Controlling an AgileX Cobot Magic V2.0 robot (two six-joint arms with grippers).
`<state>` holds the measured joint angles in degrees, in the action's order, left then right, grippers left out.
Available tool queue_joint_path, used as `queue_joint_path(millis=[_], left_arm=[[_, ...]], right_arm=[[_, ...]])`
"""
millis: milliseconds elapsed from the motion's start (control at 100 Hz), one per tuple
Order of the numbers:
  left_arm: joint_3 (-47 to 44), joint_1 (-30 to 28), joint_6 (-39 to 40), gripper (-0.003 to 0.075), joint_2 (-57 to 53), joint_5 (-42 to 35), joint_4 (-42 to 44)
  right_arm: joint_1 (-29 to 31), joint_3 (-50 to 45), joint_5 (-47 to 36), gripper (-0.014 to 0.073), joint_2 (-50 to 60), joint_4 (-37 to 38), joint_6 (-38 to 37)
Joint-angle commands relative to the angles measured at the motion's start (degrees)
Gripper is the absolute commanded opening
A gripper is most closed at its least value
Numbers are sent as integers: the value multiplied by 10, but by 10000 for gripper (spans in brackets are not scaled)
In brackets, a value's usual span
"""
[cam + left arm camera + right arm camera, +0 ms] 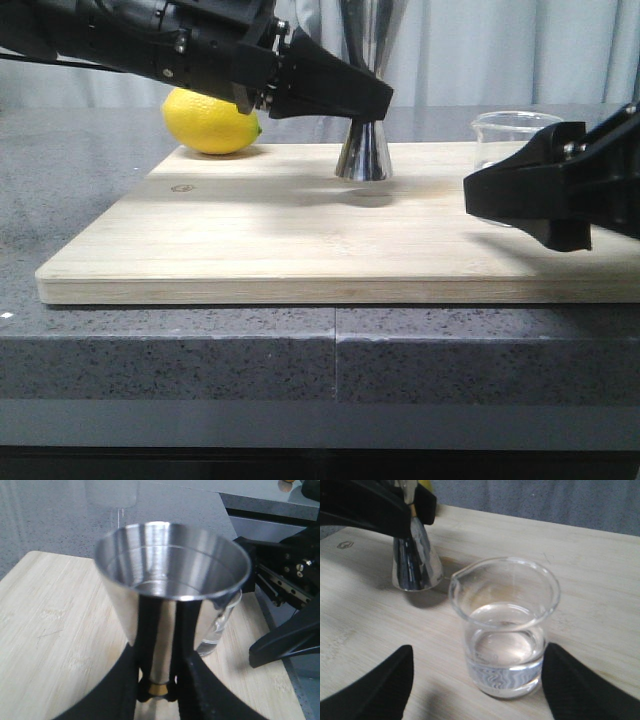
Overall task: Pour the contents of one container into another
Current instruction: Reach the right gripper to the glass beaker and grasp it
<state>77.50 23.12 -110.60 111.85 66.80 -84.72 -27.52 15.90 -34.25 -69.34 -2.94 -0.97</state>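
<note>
The steel jigger (pixel 363 155) is held upright just above the wooden board (pixel 250 240), its upper cup (pixel 172 565) open to the left wrist view. My left gripper (pixel 159 687) is shut on its thin waist at the gold band, reaching in from the left (pixel 370 100). The clear glass beaker (pixel 505 630) holds a little water and stands to the jigger's right, its lip turned toward the jigger. My right gripper (pixel 479 649) is open, with one finger (pixel 380 690) on each side of the beaker and neither touching it. In the front view the right gripper (pixel 480 195) partly hides the beaker (pixel 510 135).
A yellow lemon (pixel 210 122) lies at the board's far left corner, behind the left arm. The board rests on a grey speckled counter (pixel 90 170) whose front edge runs close below the board. The jigger's lower cone (pixel 415 560) is a short way from the beaker.
</note>
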Motion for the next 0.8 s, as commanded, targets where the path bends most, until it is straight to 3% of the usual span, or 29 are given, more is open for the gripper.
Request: queue_joint_path(millis=[0,790], left_arm=[[18,3,8,-21,-44,65,-41],[18,3,13,-21,-48,65,-39]], right_arm=[[0,14,-65,484,-1,6,0],[12,16,-209,462,-100,-7,10]])
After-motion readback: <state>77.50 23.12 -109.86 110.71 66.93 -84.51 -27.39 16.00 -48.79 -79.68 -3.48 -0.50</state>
